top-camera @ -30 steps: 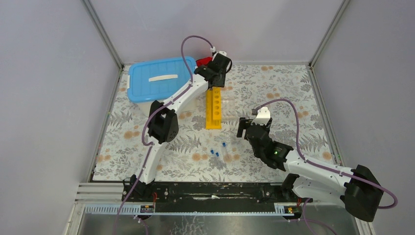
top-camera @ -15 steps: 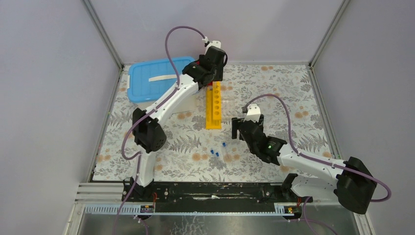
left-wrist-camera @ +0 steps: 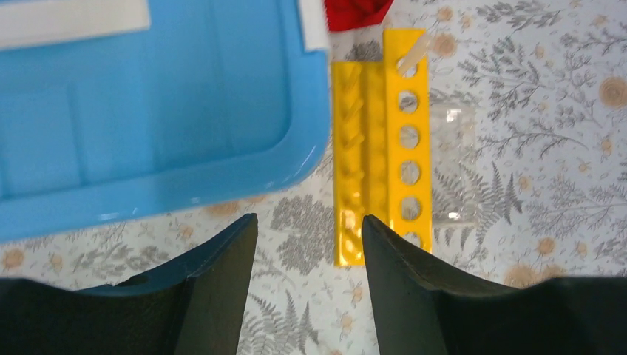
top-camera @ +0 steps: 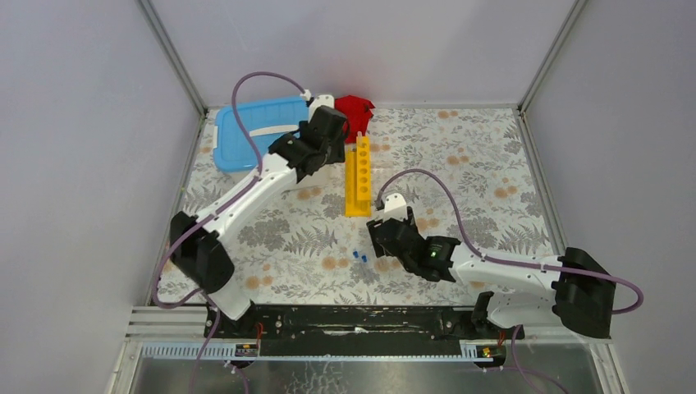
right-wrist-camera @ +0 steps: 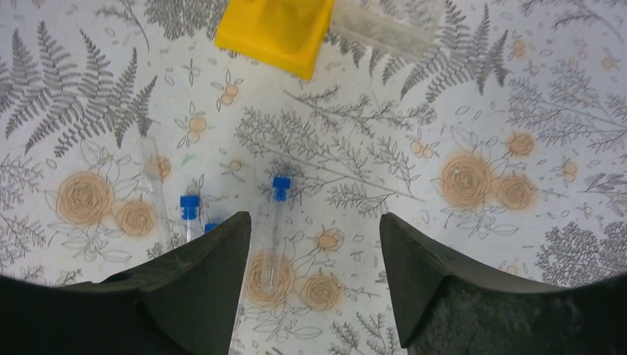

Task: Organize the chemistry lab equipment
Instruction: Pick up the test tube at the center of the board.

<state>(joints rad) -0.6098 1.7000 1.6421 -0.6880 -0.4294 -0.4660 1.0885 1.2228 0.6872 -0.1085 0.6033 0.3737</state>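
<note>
The white tub with its blue lid point(top-camera: 246, 135) stands at the back left, and the long yellow holed rack point(top-camera: 357, 176) lies beside it. A clear tube holder point(left-wrist-camera: 452, 166) lies against the rack's right side. My left gripper point(top-camera: 327, 144) hovers between tub and rack. In its wrist view the left gripper point(left-wrist-camera: 307, 222) is open with table and the rack's near end between the jaws. Small blue-capped tubes point(top-camera: 359, 256) lie near the front. My right gripper point(top-camera: 377, 238) hangs over them, open. One capped tube point(right-wrist-camera: 275, 229) lies between the right gripper's point(right-wrist-camera: 314, 218) jaws, close to the left finger point(right-wrist-camera: 214, 274).
A red object point(top-camera: 354, 107) sits at the rack's far end by the back wall. Another capped tube point(right-wrist-camera: 190, 214) and an uncapped clear tube point(right-wrist-camera: 154, 185) lie left of the right gripper. Metal frame posts point(top-camera: 172, 57) and grey walls bound the flowered mat point(top-camera: 476, 164).
My left arm pulled back from the rack's far end toward the tub, uncovering the red object. My right gripper moved left and nearer, over the tubes, its jaws narrowing slightly.
</note>
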